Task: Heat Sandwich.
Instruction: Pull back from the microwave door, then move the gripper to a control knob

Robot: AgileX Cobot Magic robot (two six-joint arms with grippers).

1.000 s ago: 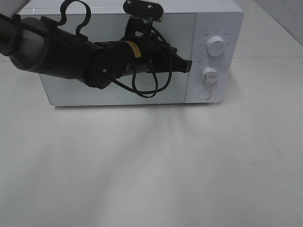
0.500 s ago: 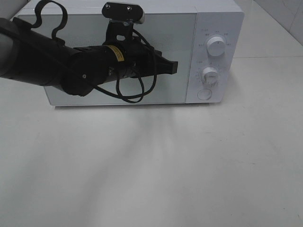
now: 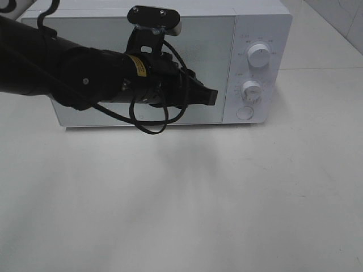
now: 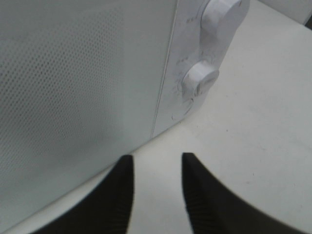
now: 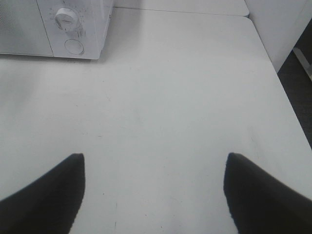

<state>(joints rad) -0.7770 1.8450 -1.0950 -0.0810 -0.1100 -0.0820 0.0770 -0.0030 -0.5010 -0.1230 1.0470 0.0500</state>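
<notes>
The sandwich is out of view. The white microwave (image 3: 255,22) stands at the back of the table with its door (image 3: 210,39) closed. My left arm reaches across the door, and the left gripper (image 3: 212,96) hovers just in front of the door's lower right part, near the control panel. In the left wrist view the left gripper (image 4: 156,158) is open with nothing between its dark fingers, and the door edge and the lower knob (image 4: 200,80) lie ahead. My right gripper (image 5: 153,158) is wide open and empty above bare table, away from the microwave (image 5: 73,24).
The control panel carries an upper knob (image 3: 260,55), a lower knob (image 3: 252,89) and a round button (image 3: 244,113). The white table (image 3: 181,204) spreads out in front of the oven. Its right edge (image 5: 287,112) shows in the right wrist view.
The left gripper's tip has drawn back leftward from the door's right edge and sunk lower along the door. The arm behind it has shifted too. The microwave has stayed put.
</notes>
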